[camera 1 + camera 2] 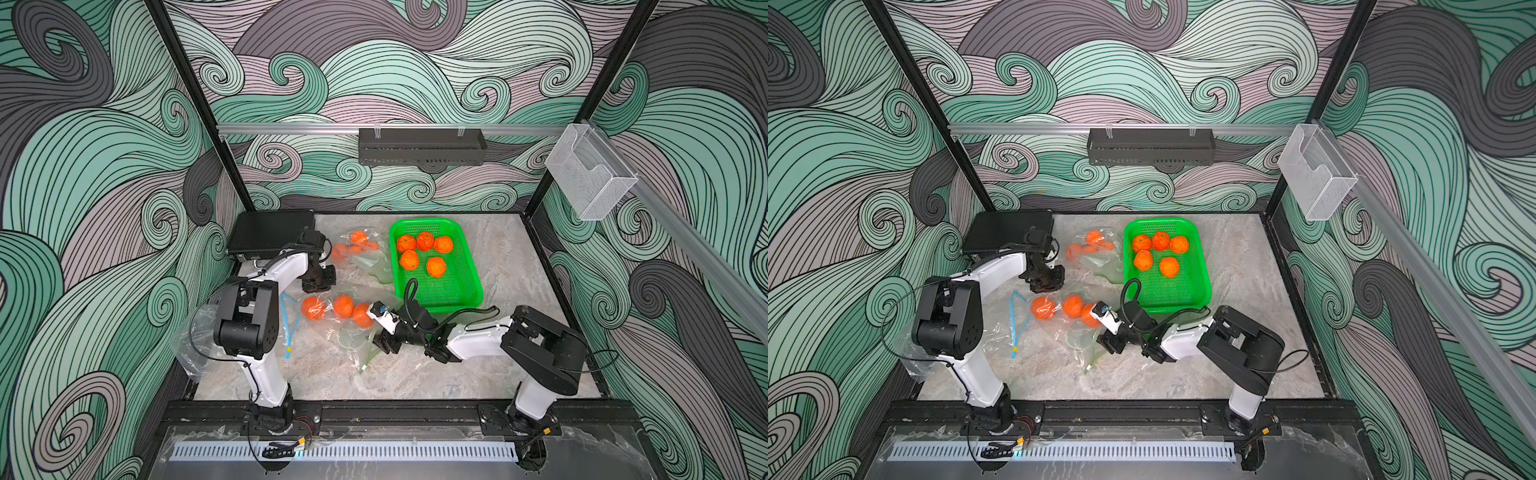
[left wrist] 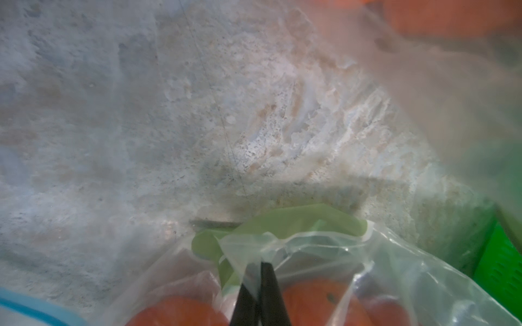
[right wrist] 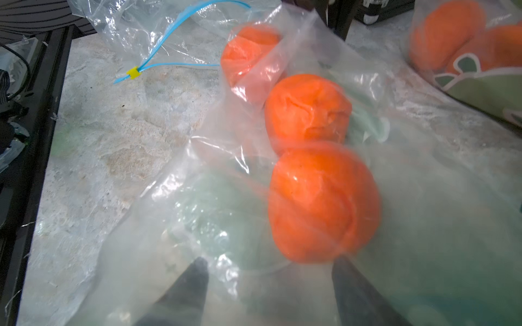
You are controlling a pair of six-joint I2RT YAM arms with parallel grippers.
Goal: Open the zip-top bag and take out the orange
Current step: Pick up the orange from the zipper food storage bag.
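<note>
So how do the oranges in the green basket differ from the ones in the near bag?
Basket oranges: five, bare, clustered at the far end of the green basket. Bagged oranges: three, in a row, under the clear film of the near bag. Same colour, similar size.

Both top views stare down from high at the front, sharing the whole tabletop [image 1: 415,382]. Wrist cams sit way closer, nearly against plastic bags [image 3: 226,183].
</note>
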